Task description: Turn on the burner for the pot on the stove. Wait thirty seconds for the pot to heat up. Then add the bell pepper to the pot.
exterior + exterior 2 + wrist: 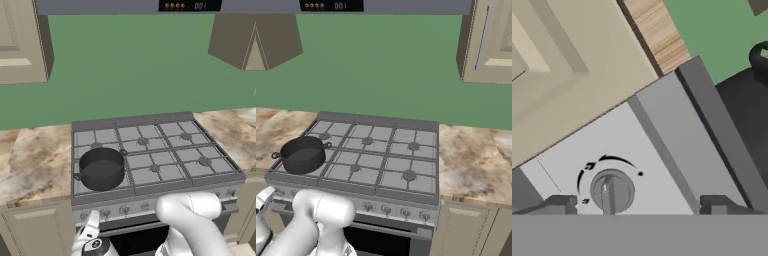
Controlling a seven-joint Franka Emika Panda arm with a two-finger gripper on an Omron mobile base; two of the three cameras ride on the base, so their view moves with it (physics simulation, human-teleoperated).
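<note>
Green wall behind, marbled counter (pixel 35 165) to both sides, and the stove (pixel 155 150) sat square in the middle of this kitchen. On its near-left burner stood the pot (pixel 101 168), dark, squat and apparently empty, one handle poking out toward the counter. Down at the front panel the gripper (pixel 639 206) was parked right at the leftmost knob (pixel 613 191), fingers (pixel 562 204) spread wide with one tip on each side of the dial and neither touching it — released, nothing held. That placement made sense: this knob lay directly below the pot, so it was the likely control for that burner, and the hand had lined itself up face-on to the dial. From the left base camera the gripper (pixel 90 231) showed low against the knob row (pixel 150 205), the white arm (pixel 192 220) bent sharply in front of the black oven door (pixel 135 240) to reach it. Whether the burner was lit could not be told; no flame showed beneath the pot, and the knob's ridge stood roughly upright in the tilted hand picture. As for the bell pepper, its location couldn't be given from these angles. Judging by all this, the job was in its opening step, with the wait and the pepper not yet done.
</note>
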